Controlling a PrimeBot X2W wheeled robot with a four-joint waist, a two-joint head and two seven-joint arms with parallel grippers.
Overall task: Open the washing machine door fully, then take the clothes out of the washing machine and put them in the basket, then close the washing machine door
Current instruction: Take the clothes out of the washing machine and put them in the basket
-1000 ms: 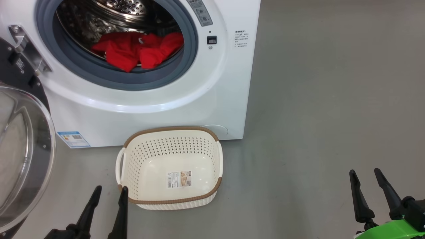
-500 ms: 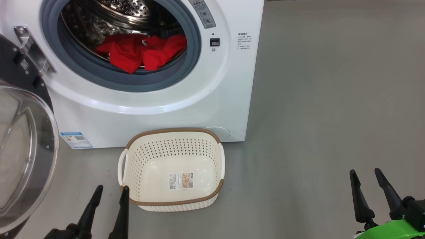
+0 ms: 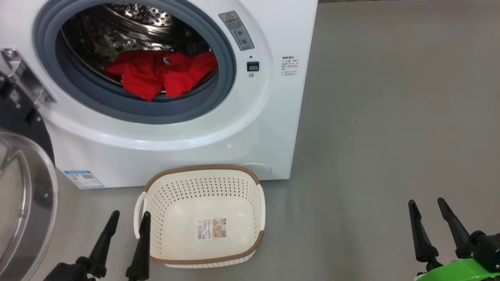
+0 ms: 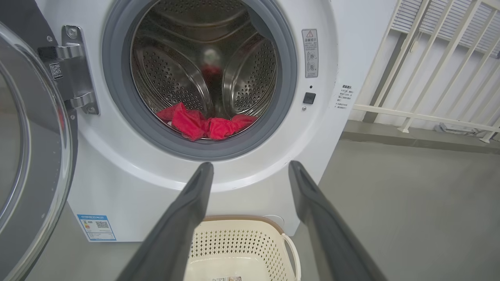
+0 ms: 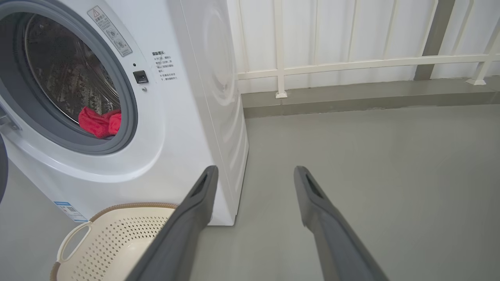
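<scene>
1. washing machine (image 3: 269,128): white front-loader on grey floor (image 3: 390,117), upper left of head view. Mouth edged by grey rubber ring (image 4: 117,97), with perforated steel drum (image 4: 250,78) behind. Blue label (image 3: 84,178) at lower left corner of front. Warning sticker (image 3: 236,30) to right of mouth.

2. washing machine door (image 3: 21,203): black rim, bulging clear glass bowl. Swung wide to the robot's left, clear of the mouth. Hangs on metal hinge (image 4: 74,70).

3. clothes (image 3: 160,76): bright red, soft, heaped at bottom front of drum. One fold reaches the inner lip of the rubber ring. Small white spot near top of heap. Apart from both grippers.

4. basket (image 3: 203,168): cream, perforated, brown rim, side handles. Upright on floor just in front of machine, below the mouth. Far rim close to machine's base; contact cannot be told. Paper label (image 3: 212,228) on its bare bottom.

5. left gripper (image 3: 131,214): lower left of head view, between door and basket, one finger just beside basket's near left corner. Fingers spread wide, nothing between them. Left wrist view: aimed at machine front beneath the mouth, above basket.

6. right gripper (image 3: 425,201): lower right of head view, over bare floor, well apart from basket and machine. Fingers spread wide, nothing held. Right wrist view: pointed past machine's right front corner toward white railing (image 5: 351,62).
</scene>
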